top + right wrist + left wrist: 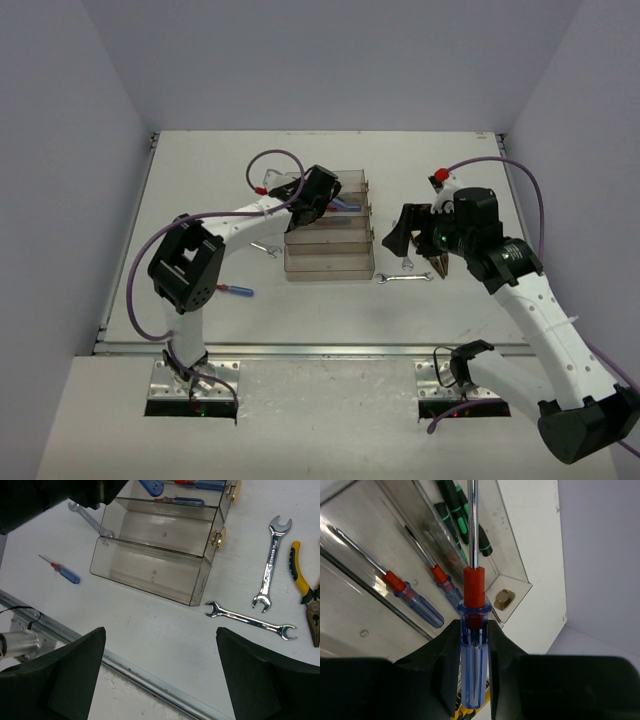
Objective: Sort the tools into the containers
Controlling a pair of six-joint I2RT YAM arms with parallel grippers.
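Left pincer (472,632) gripping one screwdriver (474,587), three wrenches (270,565) (250,620) (91,520)

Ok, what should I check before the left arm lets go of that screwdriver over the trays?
1. Left gripper shut on the blue-and-red screwdriver: ok.
2. Lined up with the two matching screwdrivers below: cannot tell.
3. Black-and-green screwdrivers kept behind a divider from those: ok.
4. Right gripper open, away from the trays: ok.
5. All tools sorted: not ok, wrenches and pliers lie outside.
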